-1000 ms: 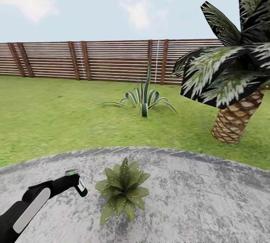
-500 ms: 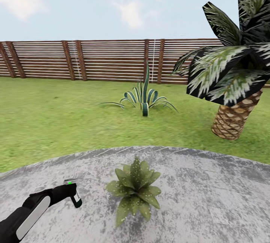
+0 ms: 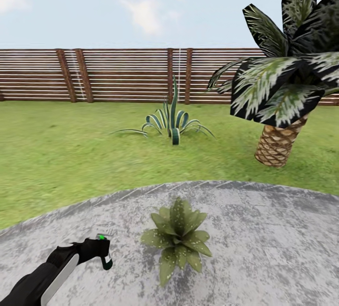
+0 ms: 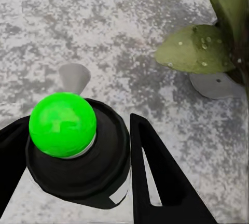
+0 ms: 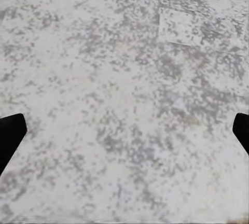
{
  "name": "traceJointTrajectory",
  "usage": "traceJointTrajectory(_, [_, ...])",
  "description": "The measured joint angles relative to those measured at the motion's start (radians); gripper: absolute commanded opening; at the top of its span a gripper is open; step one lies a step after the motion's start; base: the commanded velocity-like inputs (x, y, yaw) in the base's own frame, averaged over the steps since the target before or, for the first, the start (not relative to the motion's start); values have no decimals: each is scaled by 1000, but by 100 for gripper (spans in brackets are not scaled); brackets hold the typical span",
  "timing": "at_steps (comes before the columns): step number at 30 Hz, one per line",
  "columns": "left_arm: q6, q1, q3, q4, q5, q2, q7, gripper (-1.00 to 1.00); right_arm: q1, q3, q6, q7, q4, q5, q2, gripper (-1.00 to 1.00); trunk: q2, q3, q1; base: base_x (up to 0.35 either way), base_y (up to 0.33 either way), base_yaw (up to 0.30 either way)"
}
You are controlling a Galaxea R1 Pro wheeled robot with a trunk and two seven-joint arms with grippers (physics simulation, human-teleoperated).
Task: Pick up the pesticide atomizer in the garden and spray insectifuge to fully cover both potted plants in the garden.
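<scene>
Your left gripper point(image 3: 104, 252) is clamped on the pesticide atomizer point(image 3: 106, 260), low over the stone patio point(image 3: 263, 249). In the left wrist view the 2 black fingers point(image 4: 155, 182) press against either side of the dark bottle point(image 4: 83, 164), which carries a bright green ball at its top. From the head view the bottle hangs tilted below the gripper, its dark green end pointing down and toward the plant.

1 potted plant point(image 3: 180, 237) sits on the patio just beside the gripper, on the side the bottle leans toward, apart from it and not touching. Its broad pointed leaves point(image 4: 199, 55) are dotted with white specks of insectifuge point(image 4: 204, 63); the same leaves show near the fingers in the left wrist view.

Your right gripper point(image 5: 124, 133): finger tips sit at opposite edges of the right wrist view, spread wide with nothing between them, over bare mottled stone.

Beyond the gripper and plant: lawn point(image 3: 70, 155), a striped agave point(image 3: 172, 124), a palm point(image 3: 278, 103), and the slatted fence point(image 3: 122, 75).
</scene>
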State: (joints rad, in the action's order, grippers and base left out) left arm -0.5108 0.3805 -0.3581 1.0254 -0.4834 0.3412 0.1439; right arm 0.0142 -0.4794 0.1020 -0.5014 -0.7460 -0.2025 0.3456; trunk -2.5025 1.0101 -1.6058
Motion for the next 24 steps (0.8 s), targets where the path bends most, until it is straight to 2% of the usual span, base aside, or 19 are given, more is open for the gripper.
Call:
traceJointTrajectory(5, [2, 3, -2, -12, 4, 0, 10, -100, 0, -4, -1, 2, 0, 2, 1, 100, 0, 2, 0, 37, 241, -268])
traceJointTrajectory(9, [4, 3, 2, -13, 55, -3, 3, -100, 1, -12, -2, 2, 0, 3, 1, 100, 0, 4, 0, 15, 41, -268])
traceJointTrajectory(11, [4, 3, 5, -13, 66, -4, 1, -100, 1, -14, -2, 3, 2, 3, 1, 100, 0, 5, 0, 4, 18, -268])
traceJointTrajectory(14, [3, 3, 6, -12, 71, -4, 7, -100, 2, -14, -2, 3, 4, 2, 1, 100, 0, 7, 0, 2, 138, -268])
traceJointTrajectory(24, [-16, 3, 5, -12, 69, -3, 44, -100, 3, -14, -1, 3, 5, 0, 0, 100, 0, 9, 0, 0, 322, -272])
